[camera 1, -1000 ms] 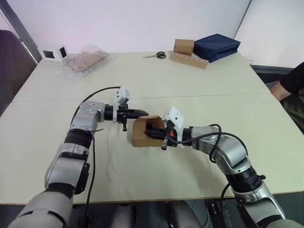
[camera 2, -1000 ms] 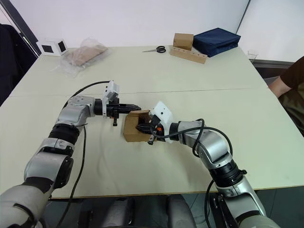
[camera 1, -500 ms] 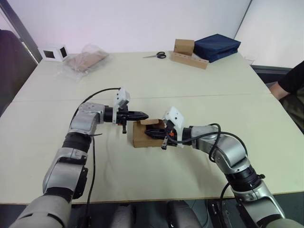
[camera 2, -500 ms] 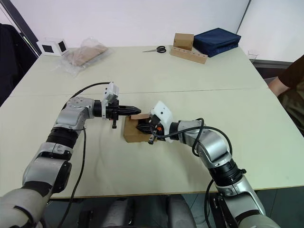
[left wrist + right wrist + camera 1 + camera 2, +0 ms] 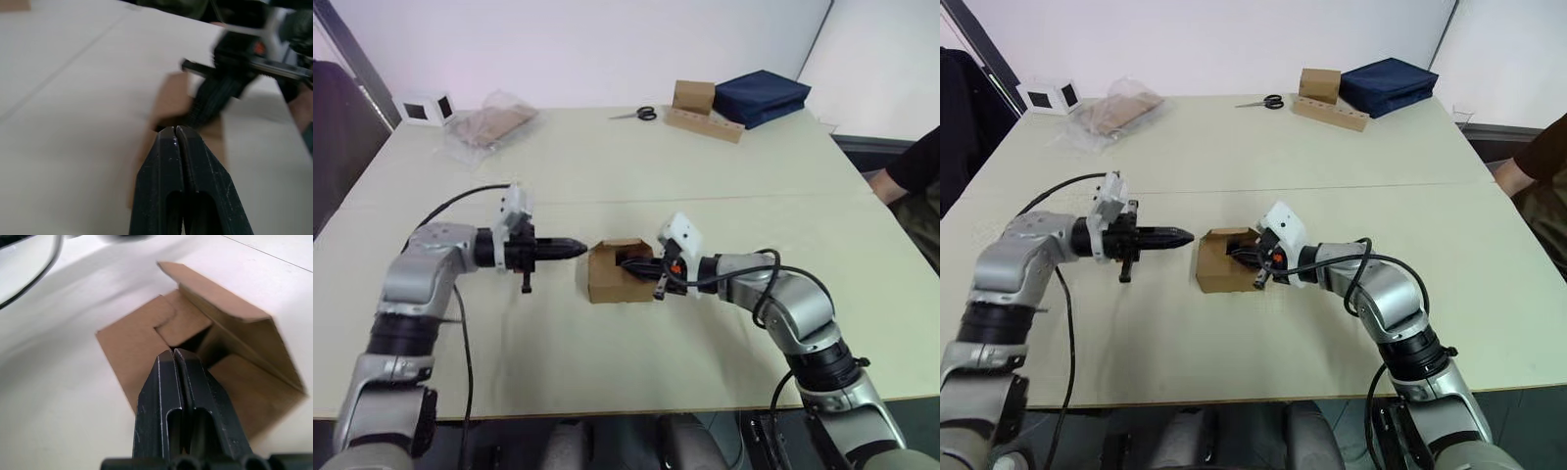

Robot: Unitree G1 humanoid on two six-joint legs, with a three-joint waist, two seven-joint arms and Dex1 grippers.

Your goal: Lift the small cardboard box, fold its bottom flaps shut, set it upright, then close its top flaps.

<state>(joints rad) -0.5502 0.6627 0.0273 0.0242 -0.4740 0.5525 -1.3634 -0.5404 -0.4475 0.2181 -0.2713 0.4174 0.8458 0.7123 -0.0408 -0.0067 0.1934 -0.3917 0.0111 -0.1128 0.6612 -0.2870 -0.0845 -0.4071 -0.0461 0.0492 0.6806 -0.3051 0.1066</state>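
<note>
Left eye view has the small cardboard box point(image 5: 612, 276) sitting on the table point(image 5: 705, 186) near its middle, with its open side facing up. The right gripper point(image 5: 628, 264) reaches into that opening from the three o'clock side, fingers pressed together with nothing between them, their tips against the inner flaps as the right wrist view shows point(image 5: 174, 357). At nine o'clock of the box, just apart from it, the left gripper point(image 5: 576, 247) points at the box wall, its fingers point(image 5: 168, 147) closed tight and empty. Far across the table at twelve o'clock lie scissors point(image 5: 633, 115), beside a tan cube point(image 5: 692, 96) on a perforated cardboard strip point(image 5: 705, 123), and a dark blue bag point(image 5: 759, 96).
</note>
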